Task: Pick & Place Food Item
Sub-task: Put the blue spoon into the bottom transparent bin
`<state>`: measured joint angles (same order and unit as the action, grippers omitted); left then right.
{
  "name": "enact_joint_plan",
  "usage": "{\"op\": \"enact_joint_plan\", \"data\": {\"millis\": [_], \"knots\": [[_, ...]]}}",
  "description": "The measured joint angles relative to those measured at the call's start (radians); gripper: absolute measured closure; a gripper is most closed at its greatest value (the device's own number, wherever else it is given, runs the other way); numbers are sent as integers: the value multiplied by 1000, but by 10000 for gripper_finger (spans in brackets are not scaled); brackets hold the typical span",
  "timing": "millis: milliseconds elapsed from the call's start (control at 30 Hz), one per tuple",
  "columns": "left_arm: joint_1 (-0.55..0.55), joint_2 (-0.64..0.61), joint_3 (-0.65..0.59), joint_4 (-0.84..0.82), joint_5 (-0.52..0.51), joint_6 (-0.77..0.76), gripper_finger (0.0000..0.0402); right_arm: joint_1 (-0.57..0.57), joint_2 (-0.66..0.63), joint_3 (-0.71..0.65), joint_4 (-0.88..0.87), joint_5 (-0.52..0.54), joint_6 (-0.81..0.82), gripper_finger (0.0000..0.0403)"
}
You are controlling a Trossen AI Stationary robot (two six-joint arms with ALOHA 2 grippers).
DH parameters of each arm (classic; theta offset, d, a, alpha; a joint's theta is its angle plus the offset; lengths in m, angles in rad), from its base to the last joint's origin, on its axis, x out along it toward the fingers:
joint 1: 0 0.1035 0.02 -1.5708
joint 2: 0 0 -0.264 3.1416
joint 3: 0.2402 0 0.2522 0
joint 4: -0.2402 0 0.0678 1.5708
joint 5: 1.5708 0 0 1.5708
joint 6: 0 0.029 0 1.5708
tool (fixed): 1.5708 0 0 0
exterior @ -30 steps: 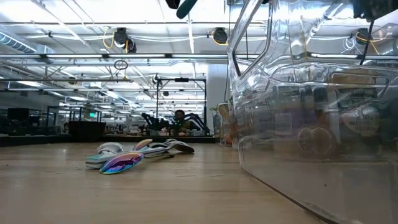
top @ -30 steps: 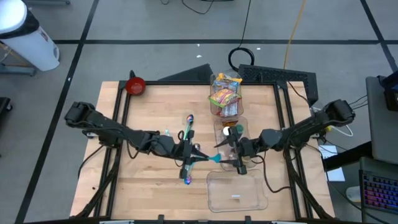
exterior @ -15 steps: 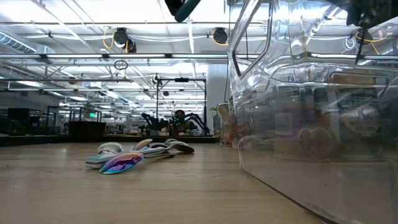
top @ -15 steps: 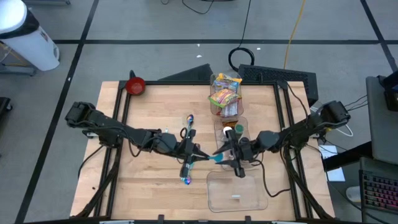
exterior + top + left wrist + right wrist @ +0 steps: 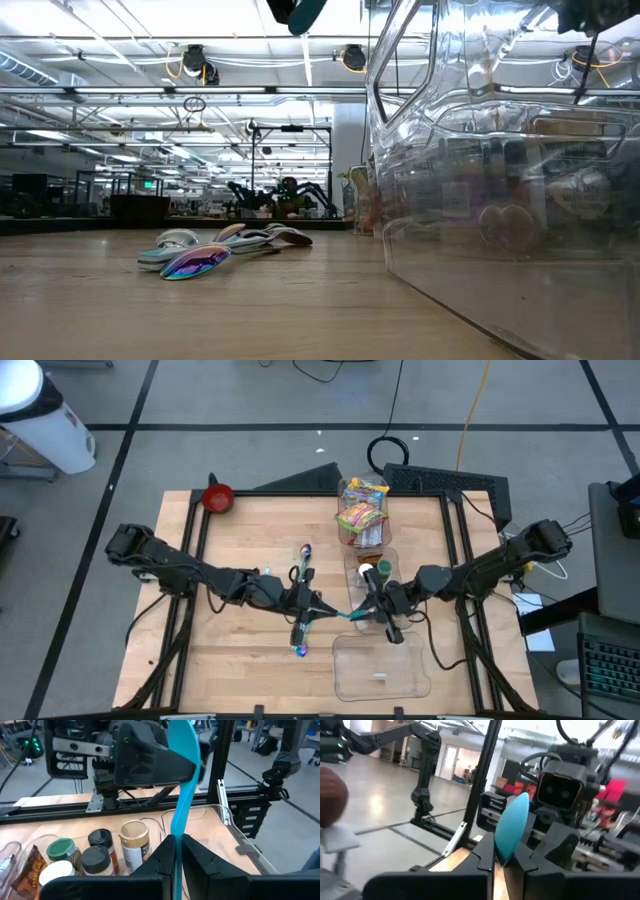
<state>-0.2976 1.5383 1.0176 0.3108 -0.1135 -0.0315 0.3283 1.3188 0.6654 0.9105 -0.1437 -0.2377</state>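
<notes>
A robotics lab or industrial test hall is indicated. A wooden workbench (image 5: 250,530) set in a black frame is seen on a grey floor marked with tape lines. Beyond it, long rows of ceiling strip lights (image 5: 150,95), further robot arms (image 5: 422,750) and metal rigs are visible.

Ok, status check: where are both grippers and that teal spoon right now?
Left gripper shut on teal spoon handle. Right gripper shut on its bowl end, mid-air handover. Clear bin below; nothing blocking.
</notes>
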Motion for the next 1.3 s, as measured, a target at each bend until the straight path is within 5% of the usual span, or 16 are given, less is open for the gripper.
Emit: {"op": "enact_joint_plan", "data": {"millis": [167, 433, 667, 900, 1300], "knots": [[-19, -35, 0, -36, -85, 49, 359, 66, -63, -2, -169, -78, 147, 399], [-25, -45, -1, -84, -237, -7, 249, 261, -101, -2, -256, -123, 311, 400], [-16, -45, -1, -129, -231, -52, 185, 381, -101, -2, -503, 52, 412, 399], [-17, -45, -1, -137, -228, -57, 170, 396, -82, -3, -697, 171, 552, 395], [-17, -45, -1, -160, -227, -87, 169, 392, -83, -3, -737, 304, 567, 268]]}}
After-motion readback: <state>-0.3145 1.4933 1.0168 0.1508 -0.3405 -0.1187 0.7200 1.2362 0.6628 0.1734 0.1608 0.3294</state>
